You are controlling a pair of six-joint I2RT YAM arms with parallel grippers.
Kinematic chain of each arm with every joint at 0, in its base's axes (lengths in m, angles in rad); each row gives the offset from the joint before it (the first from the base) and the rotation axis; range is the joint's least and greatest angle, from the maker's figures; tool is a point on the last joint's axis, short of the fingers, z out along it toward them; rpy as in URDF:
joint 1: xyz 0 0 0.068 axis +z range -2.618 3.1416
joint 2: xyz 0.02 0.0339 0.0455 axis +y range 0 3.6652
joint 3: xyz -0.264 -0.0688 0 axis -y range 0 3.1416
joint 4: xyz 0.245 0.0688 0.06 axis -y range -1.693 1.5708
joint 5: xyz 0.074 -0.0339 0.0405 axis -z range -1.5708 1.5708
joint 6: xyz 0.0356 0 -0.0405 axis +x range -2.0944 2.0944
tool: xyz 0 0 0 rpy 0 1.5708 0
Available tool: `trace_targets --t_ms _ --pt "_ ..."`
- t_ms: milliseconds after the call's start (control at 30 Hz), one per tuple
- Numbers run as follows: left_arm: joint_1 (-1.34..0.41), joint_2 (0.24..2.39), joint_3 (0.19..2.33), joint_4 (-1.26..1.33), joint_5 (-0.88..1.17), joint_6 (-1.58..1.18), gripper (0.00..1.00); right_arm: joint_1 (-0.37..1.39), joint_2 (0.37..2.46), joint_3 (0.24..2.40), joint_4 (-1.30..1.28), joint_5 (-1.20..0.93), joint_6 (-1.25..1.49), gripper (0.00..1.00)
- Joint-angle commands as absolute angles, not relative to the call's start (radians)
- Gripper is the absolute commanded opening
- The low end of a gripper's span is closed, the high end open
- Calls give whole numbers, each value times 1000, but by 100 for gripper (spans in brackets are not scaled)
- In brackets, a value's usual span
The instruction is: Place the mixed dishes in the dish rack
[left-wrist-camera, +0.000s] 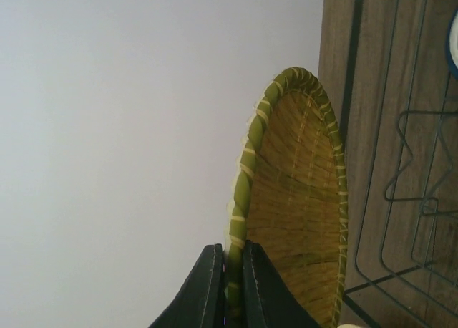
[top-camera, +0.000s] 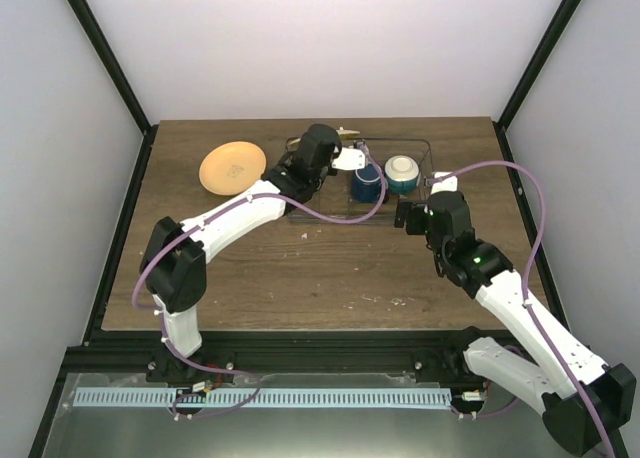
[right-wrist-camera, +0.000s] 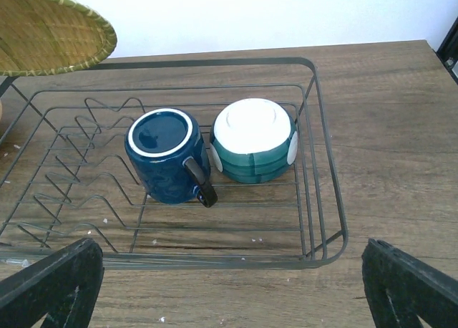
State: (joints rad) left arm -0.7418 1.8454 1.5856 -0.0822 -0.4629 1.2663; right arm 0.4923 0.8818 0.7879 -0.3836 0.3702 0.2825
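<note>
My left gripper [left-wrist-camera: 230, 271] is shut on the rim of the yellow-green woven plate [left-wrist-camera: 300, 199], which it holds on edge over the far left part of the dish rack [left-wrist-camera: 408, 199]. The same plate [right-wrist-camera: 50, 27] shows at the right wrist view's top left. In the wire dish rack [right-wrist-camera: 322, 149] a dark blue mug [right-wrist-camera: 164, 152] and a green-and-white cup [right-wrist-camera: 254, 138] stand upside down, side by side. The round yellow-orange plate [top-camera: 232, 167] lies flat on the table, left of the rack [top-camera: 430, 153]. My right gripper [right-wrist-camera: 229, 292] is open and holds nothing, just in front of the rack's near right corner.
Wavy upright dividers [right-wrist-camera: 79, 170] fill the left half of the rack. Black frame posts [top-camera: 530, 68] and white walls close in the brown table [top-camera: 330, 268] on three sides. The left arm [top-camera: 240, 218] reaches across the table's middle towards the rack.
</note>
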Motion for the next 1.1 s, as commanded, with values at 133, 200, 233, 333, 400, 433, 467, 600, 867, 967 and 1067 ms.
trace_targets --t_ms 133,200,233,333,400,433,467,600,867,967,1067 --pt "-764 1810 1539 6 -444 1417 0 486 884 783 -382 388 291 100" --pt "-773 1810 1540 -5 -435 1418 0 485 882 781 -378 387 289 100" --pt "-777 1809 1543 -14 -428 1416 0 485 882 780 -377 386 289 100" --pt "-788 1812 1542 -19 -427 1427 0 485 882 774 -374 382 287 100" --pt "-795 1815 1540 -21 -434 1430 0 483 882 772 -373 379 286 100" --pt "-799 1816 1542 -31 -437 1428 0 483 882 771 -372 378 285 100" --pt "-801 1816 1538 -35 -439 1425 0 483 884 768 -370 377 284 100" --pt "-806 1831 1551 -56 -442 1407 0 480 887 765 -367 367 281 100" --pt "-809 1879 1566 -61 -458 1386 0 479 881 758 -365 361 278 100" --pt "-808 1901 1582 -63 -457 1380 0 479 881 758 -362 353 275 100" --pt "-808 1926 1604 -72 -456 1375 0 477 881 753 -359 351 273 100"
